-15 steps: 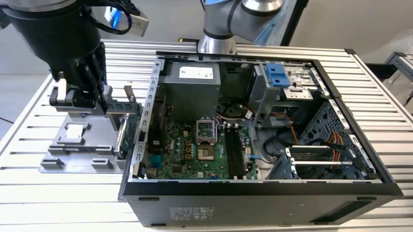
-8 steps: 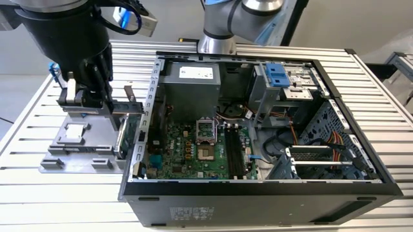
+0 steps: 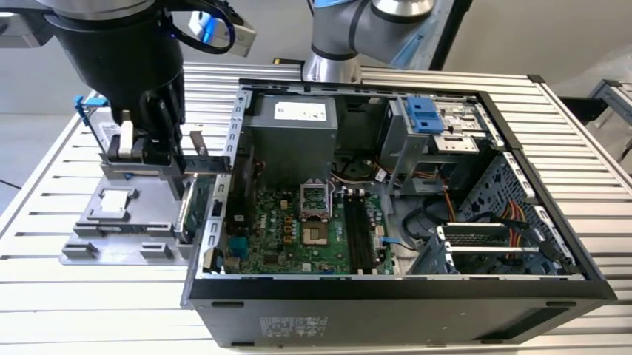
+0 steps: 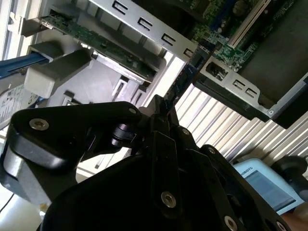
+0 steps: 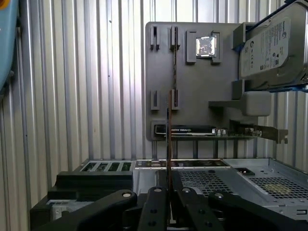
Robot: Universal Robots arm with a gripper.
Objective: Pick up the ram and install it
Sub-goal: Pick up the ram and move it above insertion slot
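Note:
My gripper (image 3: pixel 148 155) hangs over the grey parts holder (image 3: pixel 103 237), on the exterior view's left of the open computer case (image 3: pixel 395 296). It is shut on the ram (image 4: pixel 190 72), a thin dark stick that runs out from between the fingers toward the case wall. In the first wrist view the ram (image 5: pixel 169 125) shows edge-on, raised above the holder's narrow slot (image 5: pixel 174 62). The black fingers (image 5: pixel 156 192) close tight on both sides of it. Inside the case, the motherboard's long black memory slots (image 3: pixel 354 229) lie open to view.
The holder also carries a silver hard drive in a blue frame (image 5: pixel 269 48), a green expansion card with a metal bracket (image 5: pixel 231 132) and a small square chip (image 5: pixel 206 46). The case's side wall (image 3: pixel 232 148) stands close beside my gripper. The arm's base (image 3: pixel 336 44) stands behind the case.

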